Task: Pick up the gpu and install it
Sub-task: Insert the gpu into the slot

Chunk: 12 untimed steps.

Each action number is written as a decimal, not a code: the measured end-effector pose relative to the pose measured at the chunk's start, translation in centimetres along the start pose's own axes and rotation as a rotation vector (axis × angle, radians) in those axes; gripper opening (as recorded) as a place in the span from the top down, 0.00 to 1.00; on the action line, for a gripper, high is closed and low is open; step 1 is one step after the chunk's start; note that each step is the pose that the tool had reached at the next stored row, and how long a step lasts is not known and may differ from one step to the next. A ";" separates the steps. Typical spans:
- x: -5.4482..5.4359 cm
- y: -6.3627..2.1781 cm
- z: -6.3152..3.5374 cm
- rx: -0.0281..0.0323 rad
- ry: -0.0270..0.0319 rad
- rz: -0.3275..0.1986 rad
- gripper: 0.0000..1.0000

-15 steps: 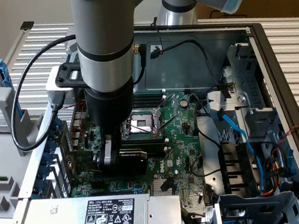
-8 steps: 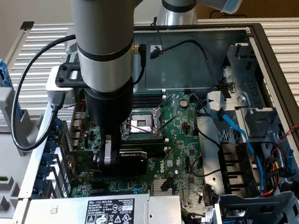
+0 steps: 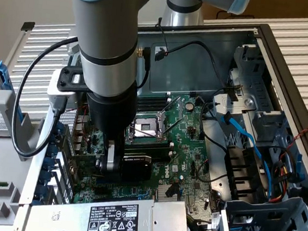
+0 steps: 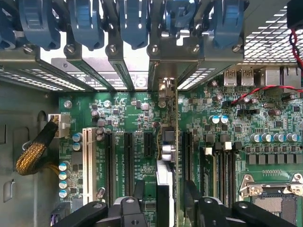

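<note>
Wrist view: my fingers [image 4: 193, 198] stand open, one on each side of the gpu [image 4: 164, 189], with a thin gap showing between each pad and the card, so I grip nothing. The gpu stands edge-on between them, upright in a black slot of the motherboard [image 4: 265, 109], and its silver bracket [image 4: 163, 90] reaches the rear wall of the case beyond my fingertips. I judge the step in hand to be the release at the end of the install, with the card apparently seated, though I cannot see how deep it sits. Any move from here calls for keeping straight and clear of both faces, so the card is not tipped. I count one gpu, one white slot [image 4: 86, 156] off to one side, and six blue latches [image 4: 135, 19] along the rear wall.
</note>
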<state>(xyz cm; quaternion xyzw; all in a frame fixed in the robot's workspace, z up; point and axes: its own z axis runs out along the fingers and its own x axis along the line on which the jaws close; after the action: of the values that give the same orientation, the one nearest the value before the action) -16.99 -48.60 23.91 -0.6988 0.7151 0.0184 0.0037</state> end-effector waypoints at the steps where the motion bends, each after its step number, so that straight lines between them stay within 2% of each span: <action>1: 0.0 0.00 0.00 0.0000 0.0000 0.000 0.53; 8: 0.0 0.00 0.00 0.0000 0.0000 0.000 0.51; 10: 0.0 0.00 -0.04 -0.0001 0.0000 0.000 0.39; 11: 0.0 0.00 -0.08 -0.0001 0.0002 0.000 0.39; 12: 0.0 0.00 -0.07 0.0000 0.0000 0.000 0.33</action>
<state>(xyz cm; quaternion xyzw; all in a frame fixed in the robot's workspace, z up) -16.99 -48.60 23.98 -0.6988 0.7151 0.0184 0.0038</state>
